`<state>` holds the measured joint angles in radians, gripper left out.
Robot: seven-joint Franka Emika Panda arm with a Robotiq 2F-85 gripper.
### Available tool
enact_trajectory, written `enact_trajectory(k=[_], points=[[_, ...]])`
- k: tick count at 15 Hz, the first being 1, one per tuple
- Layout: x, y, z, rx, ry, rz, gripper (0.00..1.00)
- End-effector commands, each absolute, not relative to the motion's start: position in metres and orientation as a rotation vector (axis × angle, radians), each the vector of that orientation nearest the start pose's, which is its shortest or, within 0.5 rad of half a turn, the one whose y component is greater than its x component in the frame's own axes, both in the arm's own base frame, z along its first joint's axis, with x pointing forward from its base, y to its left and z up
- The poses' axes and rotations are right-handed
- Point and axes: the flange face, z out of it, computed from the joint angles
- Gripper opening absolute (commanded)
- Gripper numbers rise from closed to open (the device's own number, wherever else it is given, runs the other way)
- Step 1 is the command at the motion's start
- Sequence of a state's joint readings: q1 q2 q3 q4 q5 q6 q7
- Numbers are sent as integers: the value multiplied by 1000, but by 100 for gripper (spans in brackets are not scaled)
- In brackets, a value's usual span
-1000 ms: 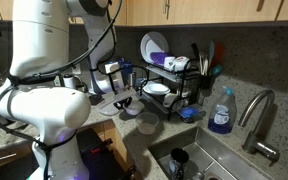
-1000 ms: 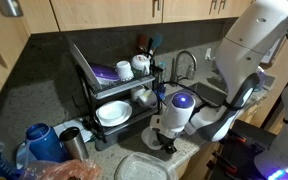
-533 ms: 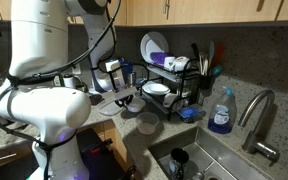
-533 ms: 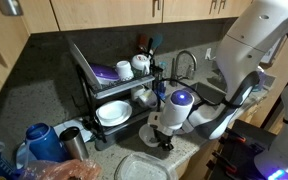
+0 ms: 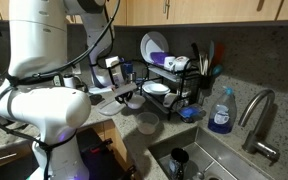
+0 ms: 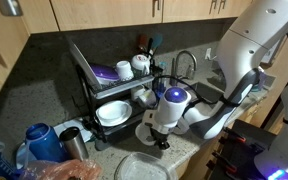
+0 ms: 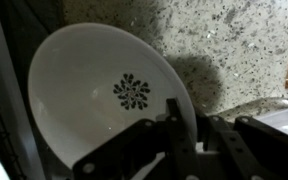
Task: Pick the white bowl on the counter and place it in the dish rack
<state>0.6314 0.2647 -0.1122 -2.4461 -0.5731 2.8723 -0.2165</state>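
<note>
The white bowl [image 7: 94, 90] fills the wrist view, tilted on edge, with a small black flower mark in its middle. My gripper [image 7: 189, 135] is shut on its rim, one finger inside and one outside. In both exterior views the gripper [image 5: 127, 98] [image 6: 162, 142] holds the bowl [image 5: 134, 101] [image 6: 144, 133] lifted off the speckled counter [image 7: 234, 50], just in front of the black wire dish rack [image 5: 172, 88] [image 6: 109, 90]. The rack holds plates and cups.
A duller greyish bowl [image 5: 146, 123] sits on the counter below the gripper. A blue soap bottle [image 5: 221, 112], tap [image 5: 259, 115] and sink [image 5: 199, 160] lie beyond the rack. A clear container [image 6: 144, 168], a blue kettle [image 6: 42, 142] and a cup [image 6: 74, 142] stand beside the rack.
The gripper has risen slightly and moved closer to the dish rack, carrying the white bowl with it. Its grip has not changed.
</note>
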Motion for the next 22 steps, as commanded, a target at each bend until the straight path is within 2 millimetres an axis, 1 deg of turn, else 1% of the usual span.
enact_trajectory(k=[1, 3, 6, 15, 18, 19, 20, 22], points=[[426, 280, 236, -2677, -2029, -259, 3], [434, 286, 246, -2687, -2031, -240, 3], [448, 288, 260, -2712, -2018, -239, 3], [482, 282, 281, -2766, -1921, -350, 3], [487, 283, 290, -2769, -1900, -391, 3], [483, 280, 277, -2772, -1908, -352, 3], [484, 280, 277, -2773, -1906, -354, 11], [483, 280, 272, -2772, -1907, -339, 11]])
